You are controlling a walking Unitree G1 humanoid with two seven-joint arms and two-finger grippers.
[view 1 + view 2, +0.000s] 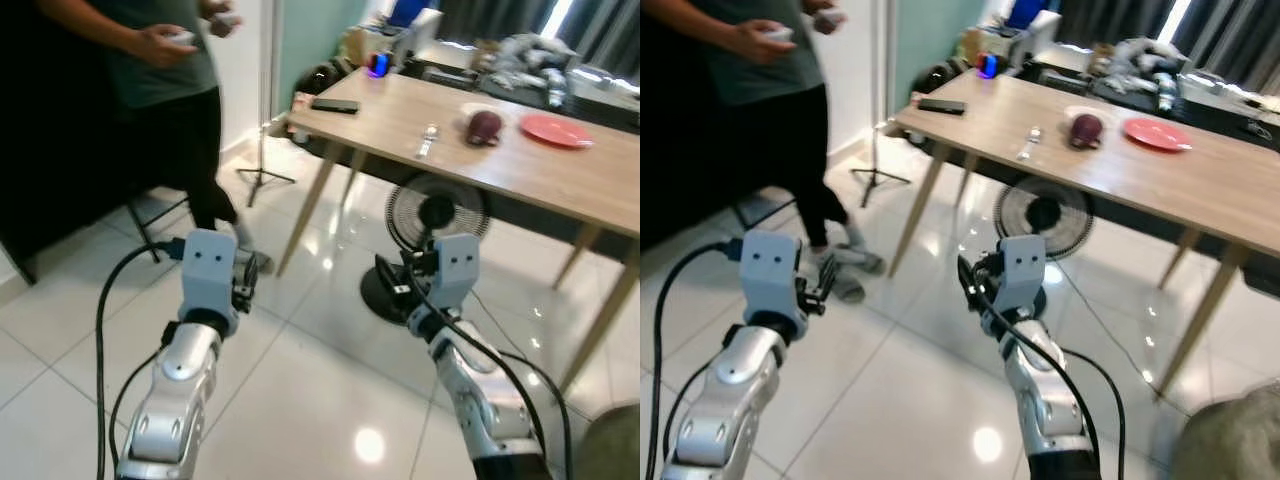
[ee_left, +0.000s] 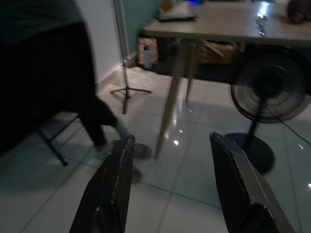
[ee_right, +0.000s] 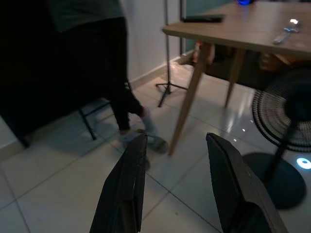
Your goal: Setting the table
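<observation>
Wooden and pale, the dining table (image 1: 560,165) runs across the upper right of the left eye view, and the things to be laid out lie on it. A red plate (image 1: 556,130) sits near the top right. A dark purple rounded object (image 1: 484,126) lies just beside it in front of a white dish. A spoon (image 1: 427,140) lies a little further toward the middle of the frame, and a black phone-like slab (image 1: 335,105) rests by the table's near corner. All of them are loosely gathered on the top, which suggests they are waiting to be arranged, though that is a judgement.

Both arms are raised in the lower half of the frame, well short of the table, over glossy white floor tiles (image 1: 330,400). The left gripper (image 2: 170,189) has its two black fingers spread wide with nothing between them. The right gripper (image 3: 177,184) is likewise parted and empty. Held forward and ready like this, they look poised for an approach, so the task seems barely begun.

Under the table stands a black floor fan (image 1: 432,215), which lies in the path ahead and could get in the way of the legs. At the upper left a person (image 1: 165,90) stands beside the table with small controllers in both hands.
</observation>
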